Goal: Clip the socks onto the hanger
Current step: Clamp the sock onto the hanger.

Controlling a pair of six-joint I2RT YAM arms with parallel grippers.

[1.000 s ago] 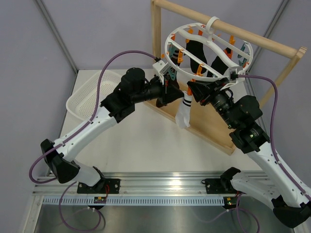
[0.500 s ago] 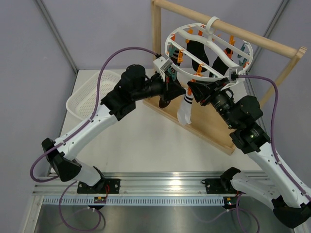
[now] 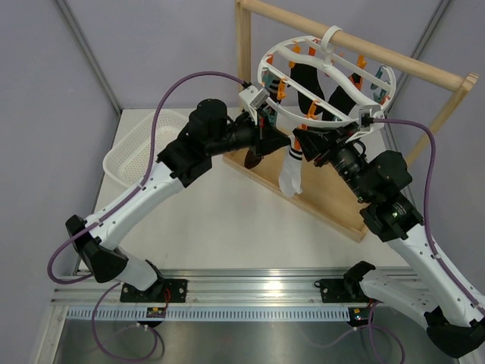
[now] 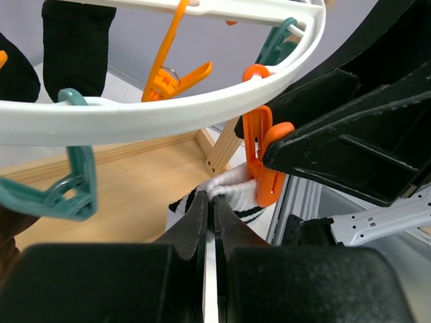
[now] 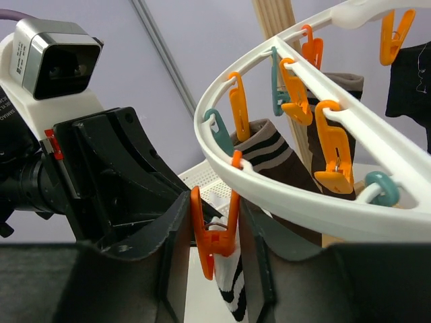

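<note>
**Q:** Where is passage blocked?
**A:** Beneath the hanger [image 5: 283, 202] rim. The left gripper [image 4: 214, 202] and right gripper [image 5: 214, 222] meet at one orange clip [image 4: 259, 161], with the striped sock [image 3: 290, 171] between them and the wooden frame [image 3: 242, 45] just behind.
**Q:** And free room?
**A:** Open table [image 3: 227, 220] between the arms; the basket [image 3: 132, 152] bounds it at far left

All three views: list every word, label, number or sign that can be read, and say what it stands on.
No readable text in any view.
Top external: a small red-and-yellow mark below the left arm and a second mark below the right arm are too small to read.
Right wrist: the left wrist camera shows no lettering.
The hanger and striped sock carry no print.
</note>
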